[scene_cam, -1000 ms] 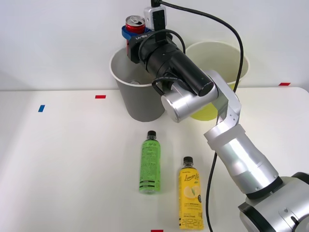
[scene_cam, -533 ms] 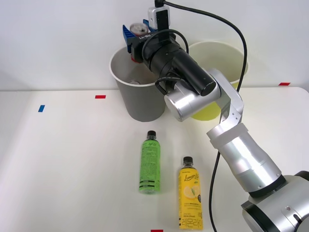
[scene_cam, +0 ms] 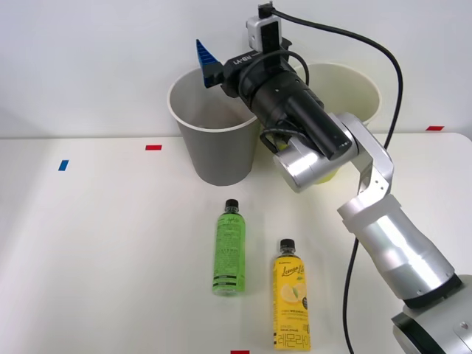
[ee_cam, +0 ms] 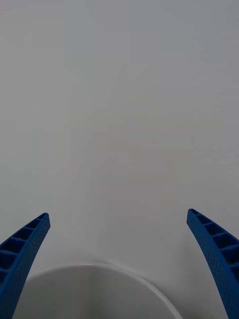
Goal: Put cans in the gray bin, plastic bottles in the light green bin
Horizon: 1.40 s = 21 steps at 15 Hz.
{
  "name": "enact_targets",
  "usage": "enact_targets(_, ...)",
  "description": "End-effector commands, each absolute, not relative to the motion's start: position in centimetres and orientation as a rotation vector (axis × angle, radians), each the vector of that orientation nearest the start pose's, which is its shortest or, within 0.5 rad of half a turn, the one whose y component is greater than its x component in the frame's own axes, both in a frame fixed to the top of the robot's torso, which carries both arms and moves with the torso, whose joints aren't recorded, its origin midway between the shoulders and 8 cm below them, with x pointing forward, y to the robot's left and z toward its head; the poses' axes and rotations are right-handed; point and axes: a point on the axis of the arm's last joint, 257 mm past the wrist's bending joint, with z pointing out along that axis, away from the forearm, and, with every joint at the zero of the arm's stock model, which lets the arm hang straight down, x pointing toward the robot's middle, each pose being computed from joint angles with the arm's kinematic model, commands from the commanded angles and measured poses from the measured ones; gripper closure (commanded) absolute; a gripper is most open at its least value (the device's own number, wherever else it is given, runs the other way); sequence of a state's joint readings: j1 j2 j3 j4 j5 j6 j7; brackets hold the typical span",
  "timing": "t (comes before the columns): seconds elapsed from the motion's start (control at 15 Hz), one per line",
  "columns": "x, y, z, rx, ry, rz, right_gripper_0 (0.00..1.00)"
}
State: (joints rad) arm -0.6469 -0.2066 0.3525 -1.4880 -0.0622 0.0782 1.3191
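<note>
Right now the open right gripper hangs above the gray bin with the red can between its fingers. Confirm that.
Not quite. The right gripper is open above the gray bin, but nothing sits between its fingers; the right wrist view shows bare wall there.

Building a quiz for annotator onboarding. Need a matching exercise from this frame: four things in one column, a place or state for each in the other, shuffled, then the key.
Column 1:
1. right pincer
2. gray bin
3. green-label bottle
4. lemon-label bottle

Column 2:
A. lying on the table, nearest the front view's bottom edge
B. open and holding nothing, above the gray bin's rim
C. standing upright, to the left of the light green bin
D. lying on the table, just in front of the gray bin

Pairs: 1-B, 2-C, 3-D, 4-A
</note>
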Motion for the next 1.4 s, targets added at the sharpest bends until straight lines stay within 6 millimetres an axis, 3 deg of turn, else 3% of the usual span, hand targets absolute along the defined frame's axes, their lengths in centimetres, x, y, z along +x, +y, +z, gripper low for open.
enact_targets(0.07, 57.5, -2.7, 1.3, -0.440, 1.157, 0.300, 0.07)
enact_targets(0.2, 55.0, -5.8, -0.4, -0.428, 1.162, 0.252, 0.07)
enact_targets(0.33, 52.5, -7.3, -1.4, -0.420, 1.170, 0.255, 0.07)
enact_targets(0.6, 45.9, -12.5, -4.7, -0.371, 1.235, 0.250, 0.07)
enact_targets(1.2, 35.5, -24.6, -13.3, -0.161, 1.347, 0.176, 0.07)
enact_targets(1.4, 32.8, -26.5, -14.8, -0.061, 1.372, 0.170, 0.07)
